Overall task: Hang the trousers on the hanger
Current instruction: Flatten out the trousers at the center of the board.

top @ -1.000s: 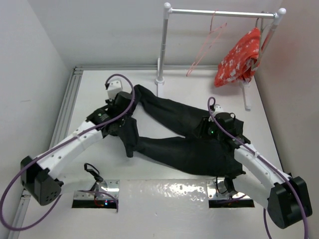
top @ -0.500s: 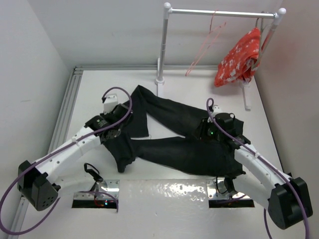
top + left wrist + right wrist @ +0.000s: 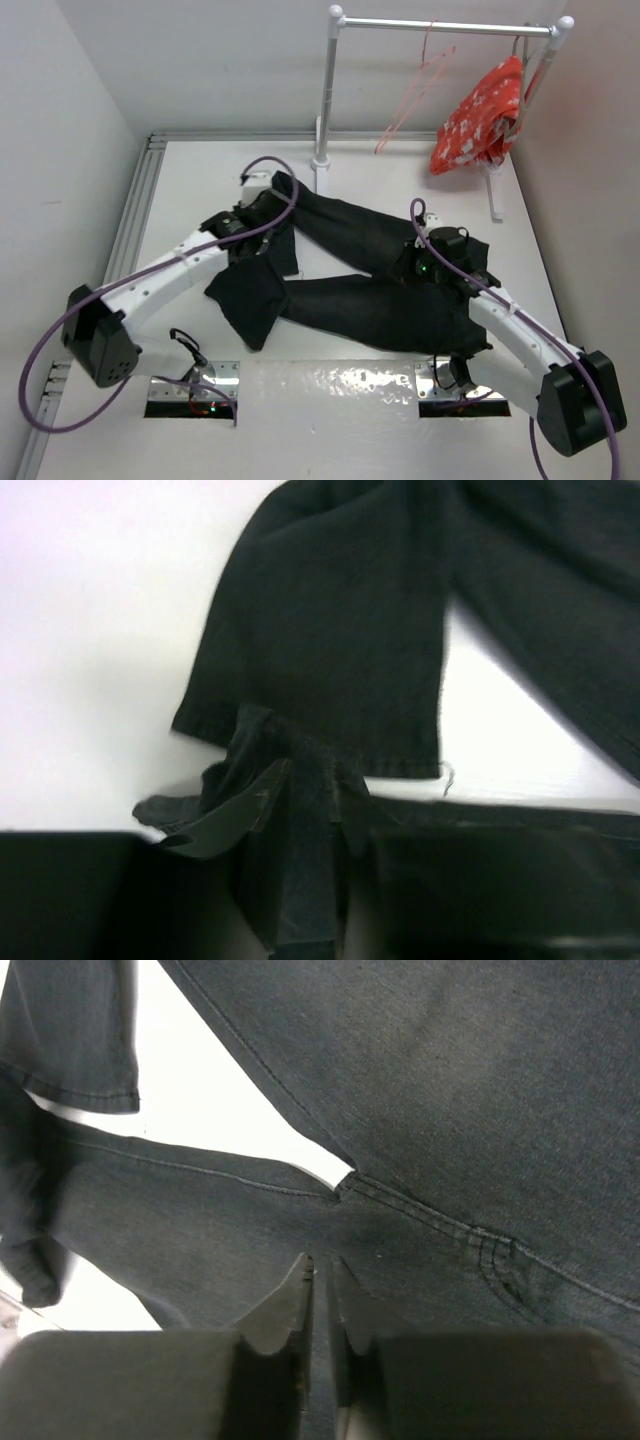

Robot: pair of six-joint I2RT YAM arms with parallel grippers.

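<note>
Left fingers [image 3: 295, 880]: over the leg ends of the trousers [image 3: 370, 290]; bunched fold of black cloth right at the tips; wide or narrow, cannot tell.
Right fingers [image 3: 280, 1310]: narrow, only a slit between them; tips above the cloth just short of the crotch seam; pinching cloth or not, cannot tell.
Trousers: flat on the counter [image 3: 190, 180], stretched from the left fingers across to the right fingers; one leg end with its hem lying flat just beyond the left tips.
Hanger [image 3: 412, 95]: well beyond both sets of fingers, hooked on the rail [image 3: 440, 27], apart from the trousers.
Red-and-white cloth [image 3: 478, 118]: on the same rail, beyond the right fingers, near the hanger.
</note>
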